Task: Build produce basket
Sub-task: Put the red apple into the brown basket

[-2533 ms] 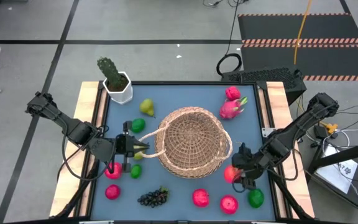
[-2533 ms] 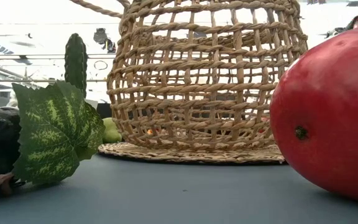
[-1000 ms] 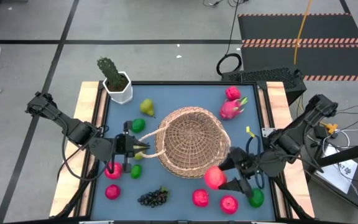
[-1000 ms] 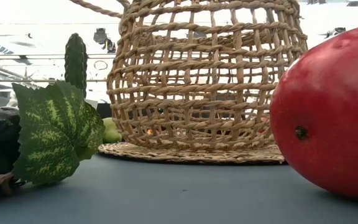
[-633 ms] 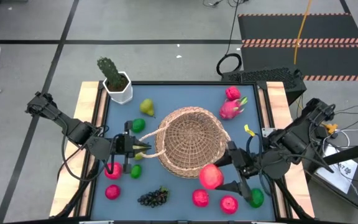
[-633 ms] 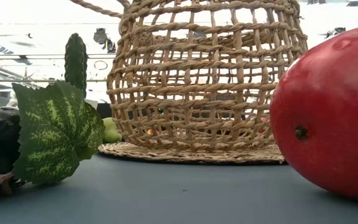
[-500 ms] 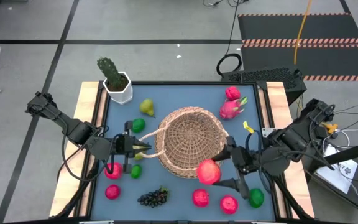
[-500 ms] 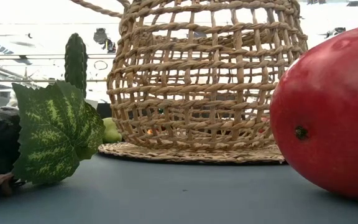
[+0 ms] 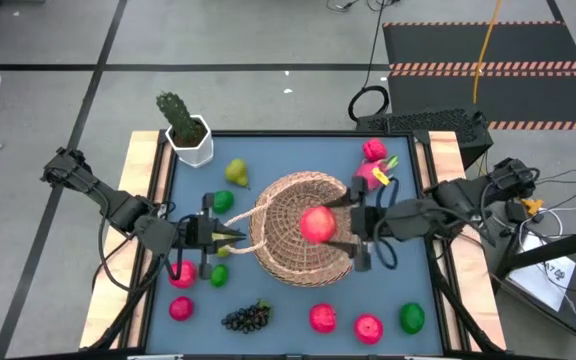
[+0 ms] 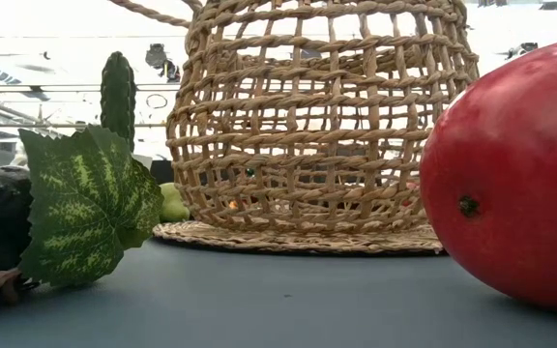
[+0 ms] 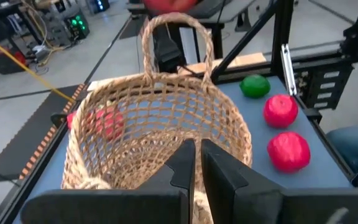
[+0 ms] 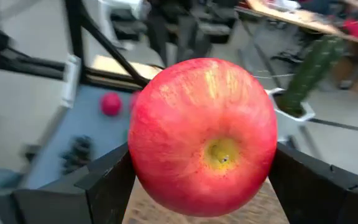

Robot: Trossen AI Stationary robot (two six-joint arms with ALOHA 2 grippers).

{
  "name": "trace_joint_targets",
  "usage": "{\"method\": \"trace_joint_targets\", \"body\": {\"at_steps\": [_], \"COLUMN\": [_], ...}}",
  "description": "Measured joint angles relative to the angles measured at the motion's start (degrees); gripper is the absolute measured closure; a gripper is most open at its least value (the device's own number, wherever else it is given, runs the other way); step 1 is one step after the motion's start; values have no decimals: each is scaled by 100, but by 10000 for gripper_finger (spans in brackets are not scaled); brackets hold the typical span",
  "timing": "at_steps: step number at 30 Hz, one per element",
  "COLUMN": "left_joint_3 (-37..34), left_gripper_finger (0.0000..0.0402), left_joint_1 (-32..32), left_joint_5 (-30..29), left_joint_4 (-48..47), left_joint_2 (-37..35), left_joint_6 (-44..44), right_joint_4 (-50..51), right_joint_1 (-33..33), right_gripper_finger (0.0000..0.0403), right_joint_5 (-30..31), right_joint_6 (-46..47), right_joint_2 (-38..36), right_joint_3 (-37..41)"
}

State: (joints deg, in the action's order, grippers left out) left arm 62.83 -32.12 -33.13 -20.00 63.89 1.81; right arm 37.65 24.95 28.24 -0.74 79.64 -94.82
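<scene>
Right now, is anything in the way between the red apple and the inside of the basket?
Nothing visible is. The right gripper holds the red apple over the open basket, with no lid or other fruit seen under it. The left gripper pinches the basket's handle, off to one side.

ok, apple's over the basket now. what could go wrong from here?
1. The right tool holds the apple above the basket, which looks empty; a drop from this height could bounce it out or bruise it.
2. The left tool is shut on the basket's handle; if that grip slips, the basket may shift under the release.
3. The right arm hangs near the dragon fruit and could nudge it when pulling back.
</scene>
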Motion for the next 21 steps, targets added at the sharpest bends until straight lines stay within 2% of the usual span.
{"method": "trace_joint_targets", "body": {"at_steps": [5, 14, 17, 21], "left_joint_3": [2, 2, 2, 2], "left_gripper_finger": [371, 367, 345, 288], "left_joint_1": [25, 135, 197, 253], "left_joint_5": [-41, -48, -45, -171], "left_joint_4": [389, 1210, 1236, 1330], "left_joint_2": [178, 608, 713, 846], "left_joint_6": [-278, -1115, -1347, -1670], "right_joint_4": [-772, -1970, -2238, -2276], "right_joint_1": [-31, -29, -29, -29], "right_gripper_finger": [83, 83, 83, 83], "right_joint_5": [470, 497, 495, 495], "right_joint_6": [-503, -1061, -929, -599], "right_joint_2": [12, 10, 12, 10], "right_joint_3": [613, 1519, 1719, 1774]}}
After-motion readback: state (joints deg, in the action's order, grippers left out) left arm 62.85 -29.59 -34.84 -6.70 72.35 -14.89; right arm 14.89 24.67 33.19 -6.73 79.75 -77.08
